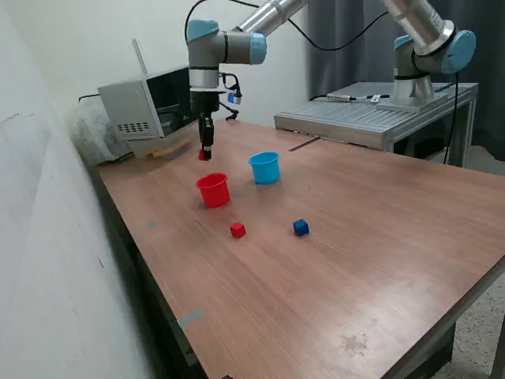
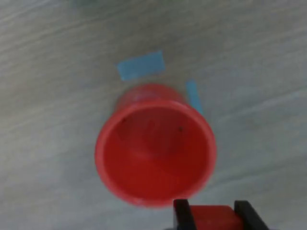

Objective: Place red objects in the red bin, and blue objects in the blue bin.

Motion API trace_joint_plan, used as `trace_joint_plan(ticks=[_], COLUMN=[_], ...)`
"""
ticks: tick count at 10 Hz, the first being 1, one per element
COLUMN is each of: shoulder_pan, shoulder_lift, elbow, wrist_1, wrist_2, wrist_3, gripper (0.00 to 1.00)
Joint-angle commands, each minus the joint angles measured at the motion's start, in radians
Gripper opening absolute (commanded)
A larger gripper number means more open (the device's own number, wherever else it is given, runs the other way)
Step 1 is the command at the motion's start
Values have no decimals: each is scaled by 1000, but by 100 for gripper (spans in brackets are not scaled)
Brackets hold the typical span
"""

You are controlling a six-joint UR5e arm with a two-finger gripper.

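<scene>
1. Wrist view first: I see the jaws (image 2: 212, 216) closed on a red cube (image 2: 213, 219), held above the worktop (image 2: 53, 76) just outside the rim of the red cup (image 2: 154, 146); the cup's mouth faces the camera and looks empty, though blur hides fine detail.
2. In the exterior view the jaws (image 1: 204, 155) hang above the worktop (image 1: 379, 237), a little behind the red cup (image 1: 213, 190); the cube (image 1: 203, 155) shows as a red speck at the tips.
3. The blue cup (image 1: 265, 167) stands just beside the red one, on the exterior view's right; a second red cube (image 1: 237, 230) and a blue cube (image 1: 301, 227) lie loose in front of the cups, apart from each other.
4. My judgement: the step in hand is the drop into the red cup; I would centre the cube over the mouth before releasing, since at present it sits past the rim; I would also come lower, so it cannot bounce out or tip the light cup.
</scene>
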Motion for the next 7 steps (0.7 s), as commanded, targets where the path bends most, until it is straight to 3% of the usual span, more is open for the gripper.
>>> trace_joint_plan(ticks=[1, 3, 6, 7], shoulder_pan=[-1, -3, -11, -11], shoulder_lift=[40, 45, 45, 45], elbow=[0, 0, 0, -2], wrist_1=[-2, -4, -2, 5], wrist_2=[-9, -12, -52, -63], wrist_3=[1, 1, 1, 1], gripper=[0, 0, 0, 100])
